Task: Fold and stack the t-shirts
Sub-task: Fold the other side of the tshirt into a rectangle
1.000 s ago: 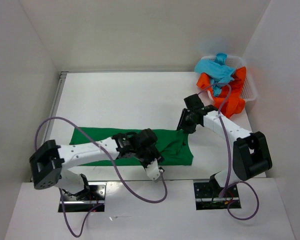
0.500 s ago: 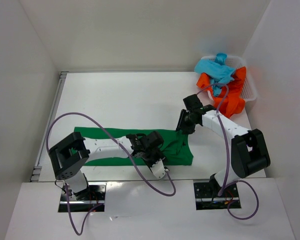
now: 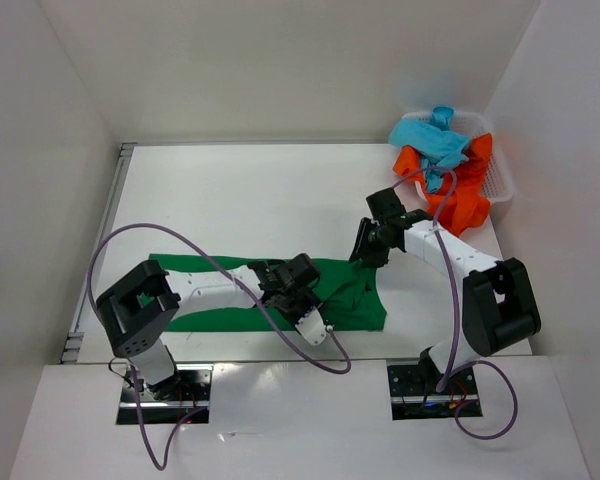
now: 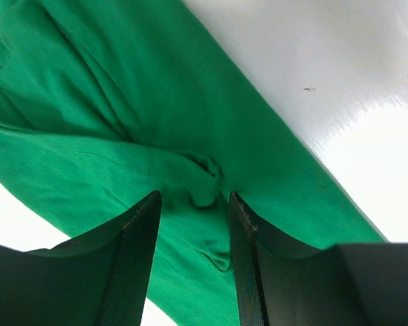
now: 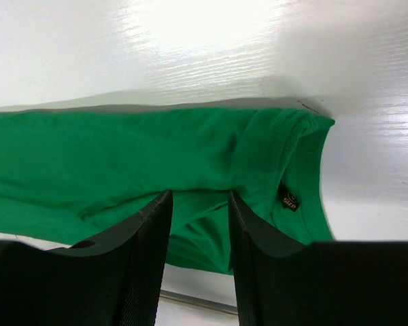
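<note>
Left claw (image 4: pixel 190 204) has shifted over green t-shirt (image 3: pixel 350 290).

Soft matt green cloth t-shirt (image 4: pixel 122 129), glossy smooth white table (image 5: pixel 190 47), white plastic mesh basket (image 3: pixel 499 180)

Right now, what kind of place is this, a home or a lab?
Probably a robot lab. Two arms are bolted to a white table boxed in by plain white walls. A green shirt lies on it, and a basket in the corner holds more shirts.
</note>
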Available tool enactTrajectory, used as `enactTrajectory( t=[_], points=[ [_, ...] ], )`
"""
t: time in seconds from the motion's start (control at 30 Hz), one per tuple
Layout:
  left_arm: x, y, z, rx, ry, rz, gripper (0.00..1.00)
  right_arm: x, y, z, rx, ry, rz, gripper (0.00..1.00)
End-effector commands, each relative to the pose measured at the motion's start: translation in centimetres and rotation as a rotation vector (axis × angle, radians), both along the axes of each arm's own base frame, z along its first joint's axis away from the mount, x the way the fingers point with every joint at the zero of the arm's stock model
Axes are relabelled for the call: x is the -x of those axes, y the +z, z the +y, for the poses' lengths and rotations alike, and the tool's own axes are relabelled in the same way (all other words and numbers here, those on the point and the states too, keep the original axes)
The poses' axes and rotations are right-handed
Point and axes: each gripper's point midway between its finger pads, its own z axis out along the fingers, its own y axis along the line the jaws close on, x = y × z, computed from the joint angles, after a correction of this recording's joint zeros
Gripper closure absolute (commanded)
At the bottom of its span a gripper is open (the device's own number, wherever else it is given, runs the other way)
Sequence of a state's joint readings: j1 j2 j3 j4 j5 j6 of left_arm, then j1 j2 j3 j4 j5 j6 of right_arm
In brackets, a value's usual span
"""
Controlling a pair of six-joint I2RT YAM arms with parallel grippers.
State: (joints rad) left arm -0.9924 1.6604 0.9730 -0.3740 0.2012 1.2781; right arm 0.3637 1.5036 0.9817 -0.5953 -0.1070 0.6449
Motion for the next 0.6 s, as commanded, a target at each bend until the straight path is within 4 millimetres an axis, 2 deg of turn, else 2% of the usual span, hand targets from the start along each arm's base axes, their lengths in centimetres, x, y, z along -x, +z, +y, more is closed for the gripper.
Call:
enactTrajectory(
  t=[0.0,0.07,0.13,0.2,0.27,0.33,0.43,0.47,0.57],
  points=[
    [0.1,-0.9,0.1,-0.023,0.018,0.023,0.48,-1.0,1.7,0.5,-0.024,0.017,-0.073,0.56],
    [0.1,-1.0,-0.2,-0.019,0.014,0.032,0.52,-0.7,1.4,0.6,-0.03,0.022,-0.062,0.56],
    [-0.3,-0.1,-1.1,0.009,0.009,0.025,0.53,-0.4,1.1,0.5,-0.026,0.022,-0.051,0.56],
    [0.3,-0.7,-0.7,-0.012,0.012,0.059,0.53,-0.4,1.1,0.5,-0.026,0.022,-0.051,0.56],
    [1.0,-0.8,-1.2,-0.004,-0.003,0.057,0.53,-0.1,0.7,0.3,-0.022,0.022,-0.041,0.56],
    [0.7,-1.0,-1.4,-0.001,0.0,0.045,0.53,0.1,0.6,0.3,-0.019,0.022,-0.033,0.56],
    [0.6,-1.3,-1.2,-0.013,0.013,0.046,0.64,0.1,0.9,0.3,-0.022,0.022,-0.041,0.56],
    [0.5,-1.3,-1.1,-0.017,0.017,0.039,0.71,0.1,0.9,0.3,-0.022,0.022,-0.041,0.56],
    [0.5,-1.4,-1.1,-0.017,0.025,0.043,0.79,0.1,0.9,0.3,-0.022,0.022,-0.041,0.56]
  ],
)
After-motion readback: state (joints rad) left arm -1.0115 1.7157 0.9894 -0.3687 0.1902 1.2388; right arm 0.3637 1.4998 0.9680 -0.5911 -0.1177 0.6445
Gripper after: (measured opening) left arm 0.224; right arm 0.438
